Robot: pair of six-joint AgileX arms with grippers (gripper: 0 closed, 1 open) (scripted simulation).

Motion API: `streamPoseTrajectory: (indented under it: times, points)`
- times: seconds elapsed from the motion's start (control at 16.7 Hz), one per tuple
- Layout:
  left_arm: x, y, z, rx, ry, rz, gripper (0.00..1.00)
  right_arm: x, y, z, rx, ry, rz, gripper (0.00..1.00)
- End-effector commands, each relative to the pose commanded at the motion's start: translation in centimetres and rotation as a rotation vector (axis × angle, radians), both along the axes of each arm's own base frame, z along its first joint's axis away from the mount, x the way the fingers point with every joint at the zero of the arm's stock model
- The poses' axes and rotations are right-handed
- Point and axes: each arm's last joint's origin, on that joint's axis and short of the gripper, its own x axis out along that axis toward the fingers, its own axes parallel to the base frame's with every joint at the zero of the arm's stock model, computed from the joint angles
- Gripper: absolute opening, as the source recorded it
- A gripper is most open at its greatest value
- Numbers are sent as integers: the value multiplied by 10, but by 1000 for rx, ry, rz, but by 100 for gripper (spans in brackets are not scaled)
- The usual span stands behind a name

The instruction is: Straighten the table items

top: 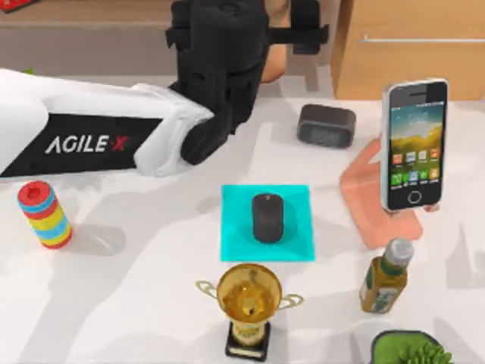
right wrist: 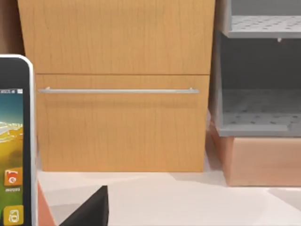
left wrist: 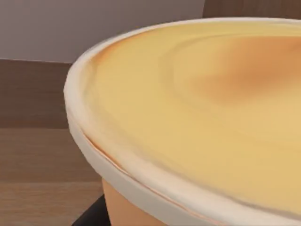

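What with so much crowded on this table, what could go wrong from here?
1. The left gripper is at the drink cup near the far edge of the table; a jolt there might tip the cup.
2. The smartphone stands upright on a pink pad, and the right gripper is close beside it; a nudge could topple it.

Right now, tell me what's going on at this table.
The left gripper is at the back of the white table, shut on the tan foamy-topped drink cup. The small black oval mouse lies on a cyan mat. The silver-edged smartphone stands upright by a salmon pad at the right, with part of a black finger beside it.
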Motion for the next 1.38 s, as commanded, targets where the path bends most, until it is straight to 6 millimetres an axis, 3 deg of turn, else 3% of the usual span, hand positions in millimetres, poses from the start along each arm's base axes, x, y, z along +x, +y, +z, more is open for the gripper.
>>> streamPoseTrajectory:
  times: [0.3,0.66,0.84,1.38]
  points:
    - [41,1,47,20,-37,55,0,0,0,0,0,0,0,100]
    - [88,23,46,100,-35,161,0,0,0,0,0,0,0,100]
    - [96,27,38,124,-21,175,0,0,0,0,0,0,0,100]
    - [96,27,38,124,-21,175,0,0,0,0,0,0,0,100]
